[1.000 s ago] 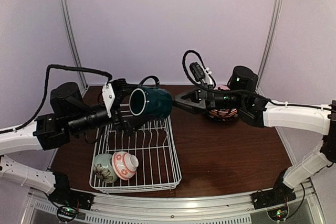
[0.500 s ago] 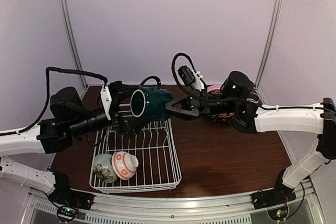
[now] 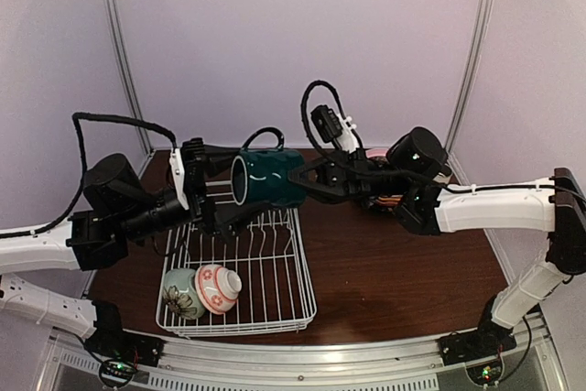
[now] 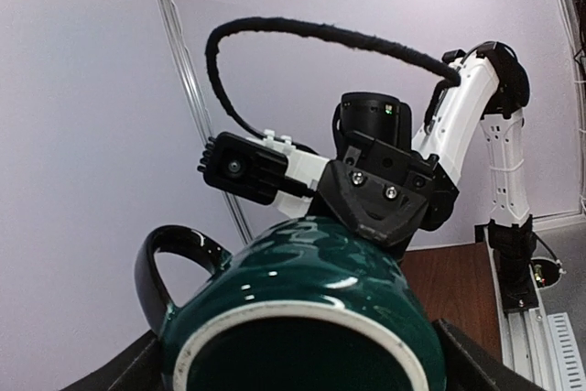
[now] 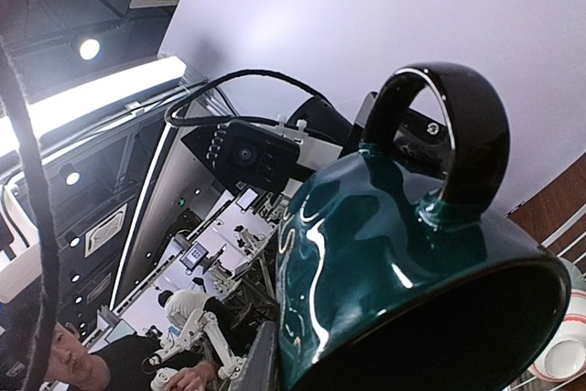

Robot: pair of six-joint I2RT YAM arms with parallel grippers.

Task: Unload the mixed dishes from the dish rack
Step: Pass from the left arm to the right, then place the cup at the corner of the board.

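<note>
A teal mug (image 3: 265, 179) with a black handle hangs on its side above the far end of the white wire dish rack (image 3: 307, 290). Its white base ring faces my left gripper (image 3: 224, 185), which is spread wide around that end; the fingers (image 4: 137, 365) flank the mug (image 4: 302, 309) in the left wrist view. My right gripper (image 3: 311, 180) has closed on the mug's open rim, and one finger (image 5: 264, 354) lies along the mug (image 5: 394, 263) flank. A pale-green floral bowl (image 3: 180, 292) and a pink-white bowl (image 3: 220, 286) lie in the rack's near corner.
A stack of dishes (image 3: 389, 197) stands on the brown table (image 3: 403, 272) at the back right, mostly hidden behind my right arm. Metal frame posts (image 3: 124, 52) rise at both back corners. The rack's upright tines (image 3: 261, 235) stand below the mug.
My right arm has reached left to the mug's open rim and its jaws have gone from wide open to closed on it. The left gripper keeps holding the mug, shifted slightly.
</note>
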